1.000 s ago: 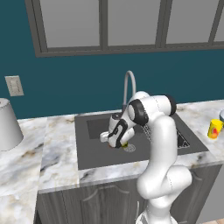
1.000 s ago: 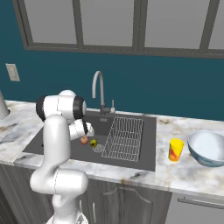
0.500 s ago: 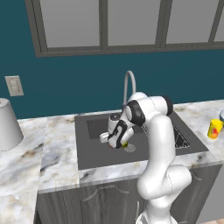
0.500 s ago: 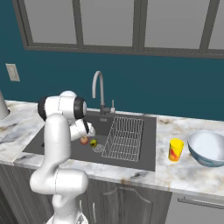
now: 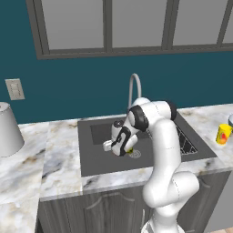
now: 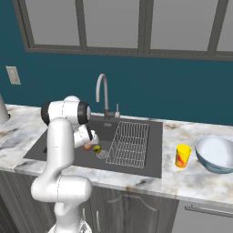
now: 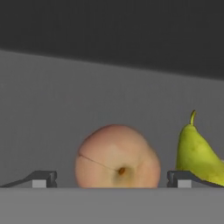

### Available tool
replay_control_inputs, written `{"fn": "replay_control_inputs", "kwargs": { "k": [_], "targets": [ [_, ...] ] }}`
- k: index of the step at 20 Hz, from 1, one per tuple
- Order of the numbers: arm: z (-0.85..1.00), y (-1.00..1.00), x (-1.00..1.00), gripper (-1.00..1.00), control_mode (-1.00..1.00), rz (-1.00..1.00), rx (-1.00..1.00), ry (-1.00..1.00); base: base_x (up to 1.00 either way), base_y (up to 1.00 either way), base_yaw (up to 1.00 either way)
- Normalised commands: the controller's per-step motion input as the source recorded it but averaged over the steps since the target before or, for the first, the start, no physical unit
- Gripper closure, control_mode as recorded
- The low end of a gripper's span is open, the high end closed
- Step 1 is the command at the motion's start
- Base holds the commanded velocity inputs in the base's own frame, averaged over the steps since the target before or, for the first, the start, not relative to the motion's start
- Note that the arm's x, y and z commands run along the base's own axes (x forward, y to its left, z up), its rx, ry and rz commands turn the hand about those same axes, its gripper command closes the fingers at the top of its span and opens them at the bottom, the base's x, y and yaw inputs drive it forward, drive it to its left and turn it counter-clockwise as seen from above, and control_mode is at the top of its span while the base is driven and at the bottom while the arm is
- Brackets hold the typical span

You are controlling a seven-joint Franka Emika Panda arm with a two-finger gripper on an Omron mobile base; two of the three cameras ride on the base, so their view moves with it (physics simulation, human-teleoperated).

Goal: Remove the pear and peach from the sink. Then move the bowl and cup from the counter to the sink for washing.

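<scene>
Down in the sink (image 5: pixel 100 159), my gripper (image 7: pixel 112 180) is open, with the reddish peach (image 7: pixel 117 157) lying between its two fingertips (image 7: pixel 43 178); no contact is visible. Just right of the peach stands the yellow-green pear (image 7: pixel 197 153), outside the right fingertip. From the right base, the peach (image 6: pixel 87 147) and pear (image 6: pixel 97 149) lie side by side on the sink (image 6: pixel 154 150) floor under the gripper (image 6: pixel 88 141). The yellow cup (image 6: pixel 183 155) and pale bowl (image 6: pixel 215 154) stand on the counter (image 6: pixel 200 182) right of the sink. From the left base, the gripper (image 5: pixel 123 151) hides the peach, and the pear (image 5: pixel 131 149) peeks out.
A wire rack (image 6: pixel 129 143) fills the sink's right side, and the drain (image 6: pixel 103 154) lies beside the fruit. The curved faucet (image 6: pixel 103 91) rises behind the basin. A large grey-white conical vessel (image 5: pixel 8 129) stands on the counter (image 5: pixel 54 173) far left. The cup (image 5: pixel 223 134) is at the right edge.
The hand has sunk a little lower into the sink toward the peach. The jaws have stayed open and the fruit has not moved.
</scene>
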Motion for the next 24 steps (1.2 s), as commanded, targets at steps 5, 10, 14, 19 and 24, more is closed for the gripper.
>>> {"fn": "replay_control_inputs", "kwargs": {
  "k": [5,10,14,19,24],
  "targets": [
    [-0.14,0.0,0.1,-1.0,-1.0,0.0,-0.01,0.0,0.0,0.0,0.0],
    [-0.13,0.0,0.11,-1.0,-1.0,0.01,-0.01,0.0,0.0,0.0,0.0],
    [-0.13,0.0,0.01,-1.0,-1.0,0.0,0.0,0.05,0.0,0.0,0.0],
    [-0.13,0.0,0.02,-1.0,-1.0,0.0,0.0,0.05,0.0,0.0,0.0],
    [-0.13,0.0,0.04,-1.0,-1.0,0.0,0.0,0.02,0.0,0.0,0.0]
  ]
}}
